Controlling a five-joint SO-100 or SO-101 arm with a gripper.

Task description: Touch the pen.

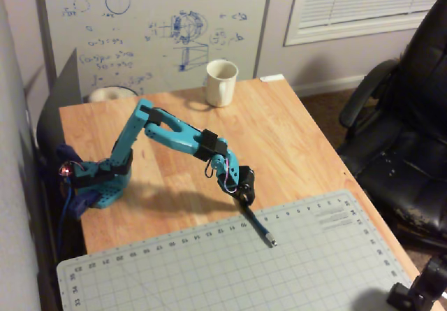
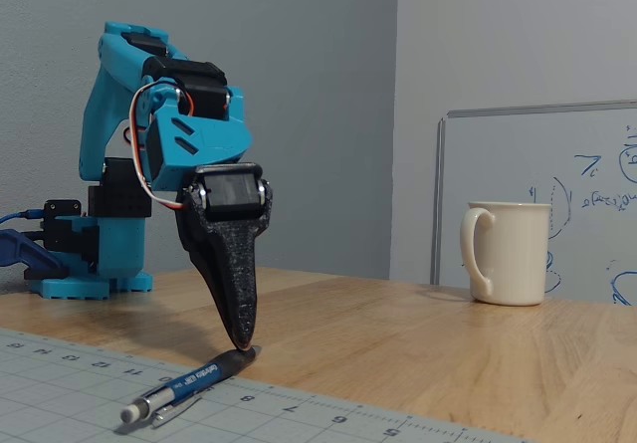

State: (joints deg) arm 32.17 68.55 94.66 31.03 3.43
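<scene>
The pen [image 2: 189, 385] is slim, dark blue and black, and lies on the grey cutting mat [image 2: 60, 383]. In the overhead view the pen [image 1: 260, 227] lies at the mat's [image 1: 209, 269] far edge, its tip pointing toward the upper left. My gripper [image 2: 241, 341] is black, points down at a slant and is shut. Its fingertips rest on the pen's dark front end. In the overhead view the gripper [image 1: 244, 200] sits at the pen's upper end. The gripper holds nothing.
A white mug [image 1: 221, 82] stands at the table's far edge, also to the right in the fixed view [image 2: 510, 252]. A whiteboard [image 1: 154, 24] leans behind it. A black office chair [image 1: 405, 129] stands right of the table. The arm's blue base [image 1: 98, 178] is at the left.
</scene>
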